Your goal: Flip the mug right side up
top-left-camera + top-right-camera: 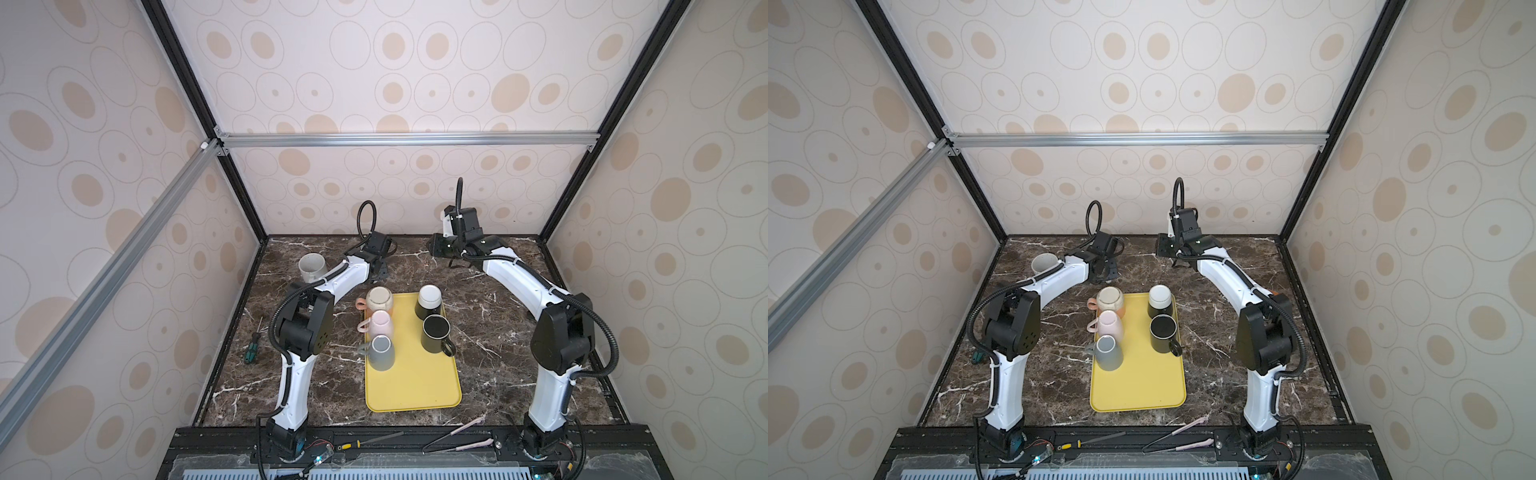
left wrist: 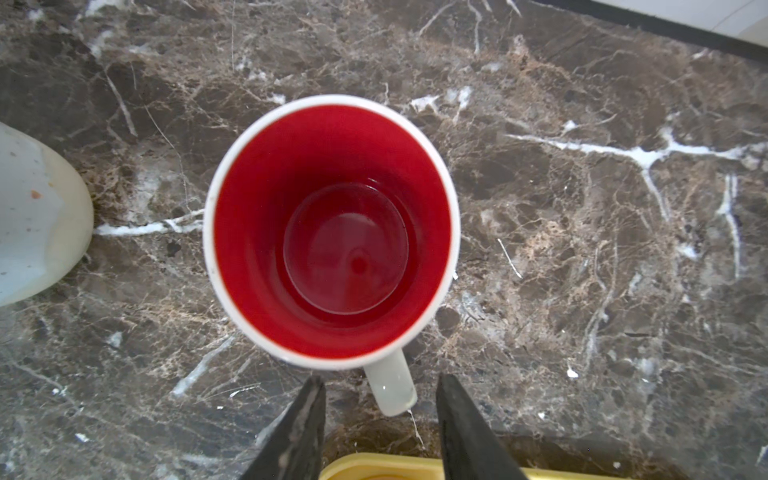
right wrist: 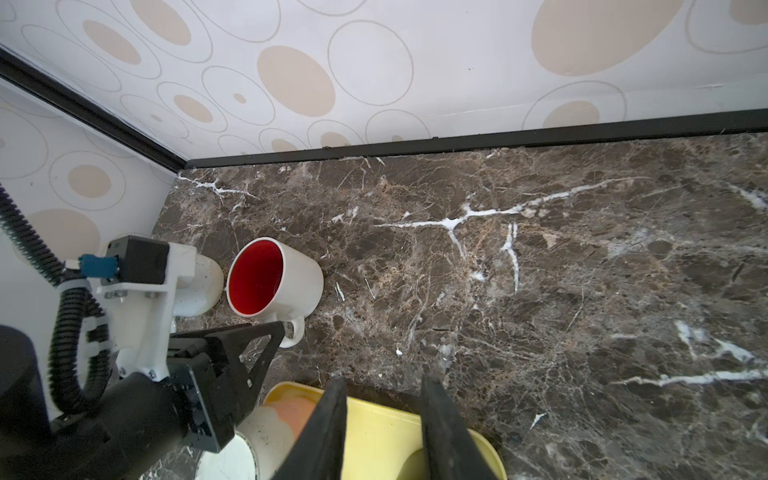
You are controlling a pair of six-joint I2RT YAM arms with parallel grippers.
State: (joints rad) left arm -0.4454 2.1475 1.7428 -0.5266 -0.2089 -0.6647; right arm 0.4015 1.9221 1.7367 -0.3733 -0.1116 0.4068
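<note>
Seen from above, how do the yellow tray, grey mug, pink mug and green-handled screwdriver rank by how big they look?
In a top view:
1. yellow tray, by far.
2. grey mug and pink mug: look alike; grey sits nearer the camera, so unranked.
3. green-handled screwdriver: slim, covers least.

One red-lined white mug (image 2: 332, 232), six other mugs (image 1: 381, 324), one yellow tray (image 1: 415, 386), two screwdrivers (image 1: 250, 355), one pair of pink-tipped tongs (image 1: 457, 433), two white robot arms (image 1: 297, 386)
</note>
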